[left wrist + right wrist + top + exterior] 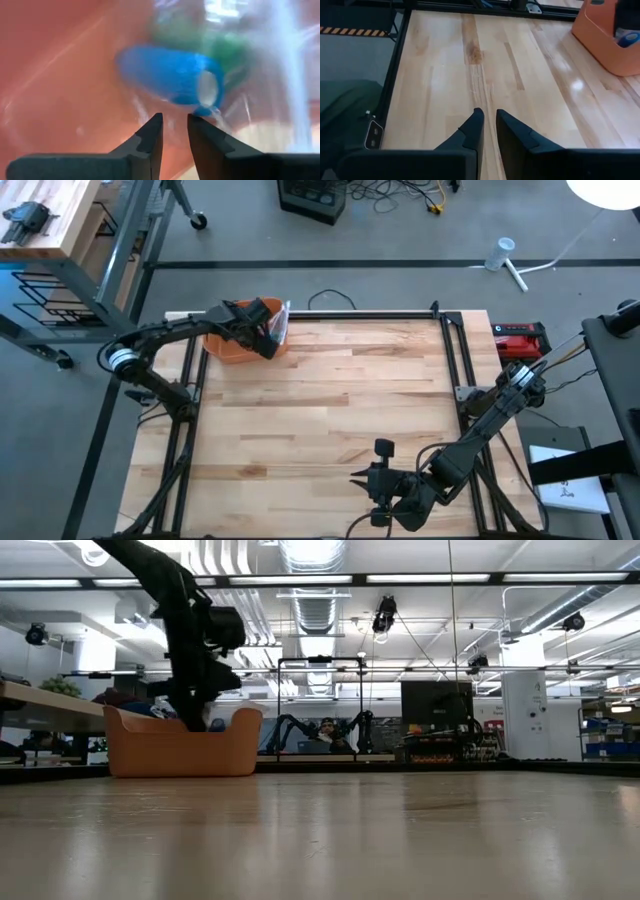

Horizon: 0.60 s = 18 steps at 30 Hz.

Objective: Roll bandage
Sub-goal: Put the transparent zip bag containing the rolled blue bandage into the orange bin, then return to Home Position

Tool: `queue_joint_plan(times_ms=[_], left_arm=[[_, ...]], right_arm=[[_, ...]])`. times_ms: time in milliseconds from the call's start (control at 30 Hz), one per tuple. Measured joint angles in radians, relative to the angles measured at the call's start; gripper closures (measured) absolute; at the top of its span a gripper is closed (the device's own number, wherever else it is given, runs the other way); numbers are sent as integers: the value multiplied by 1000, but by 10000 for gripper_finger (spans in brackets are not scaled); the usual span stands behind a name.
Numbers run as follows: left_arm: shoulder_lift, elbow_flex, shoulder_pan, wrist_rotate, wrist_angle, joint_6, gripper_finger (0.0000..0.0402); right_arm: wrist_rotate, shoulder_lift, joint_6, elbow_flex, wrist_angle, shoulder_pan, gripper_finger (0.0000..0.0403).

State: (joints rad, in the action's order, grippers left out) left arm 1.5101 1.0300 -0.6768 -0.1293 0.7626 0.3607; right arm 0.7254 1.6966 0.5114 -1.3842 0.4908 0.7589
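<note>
An orange bin point(225, 346) point(180, 745) stands at the table's far left corner. My left gripper point(175, 120) point(268, 338) reaches down into it. Its fingers are open by a narrow gap with clear plastic film between them. Just beyond the fingertips lies a blue bandage roll point(170, 75) with a white core point(207, 89), beside something green point(227, 50) and clear plastic film. In the low view the bin's wall hides the fingers. My right gripper point(490, 117) point(362, 498) hangs over the table's near edge, narrowly open and holding nothing.
Bare wooden tabletop point(340, 400) lies between the bin and my right gripper. A black frame rail point(455, 380) runs along the table's right side and another point(190, 410) along its left. A red device point(520, 338) sits off the far right corner.
</note>
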Motion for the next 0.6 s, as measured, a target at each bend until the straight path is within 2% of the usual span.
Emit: queue_joint_plan(times_ms=[167,267,367,600], left_arm=[[-7,4,26,44,-124,17,323],[-7,7,36,55,-137,13,320],[-10,28,35,68,-94,-15,317],[-47,141,40,69,163,-54,319]], right_arm=[[0,0,0,4,5,0,346],[0,0,1,4,6,0,341],[0,0,2,5,7,0,342],[0,0,-8,5,7,0,360]])
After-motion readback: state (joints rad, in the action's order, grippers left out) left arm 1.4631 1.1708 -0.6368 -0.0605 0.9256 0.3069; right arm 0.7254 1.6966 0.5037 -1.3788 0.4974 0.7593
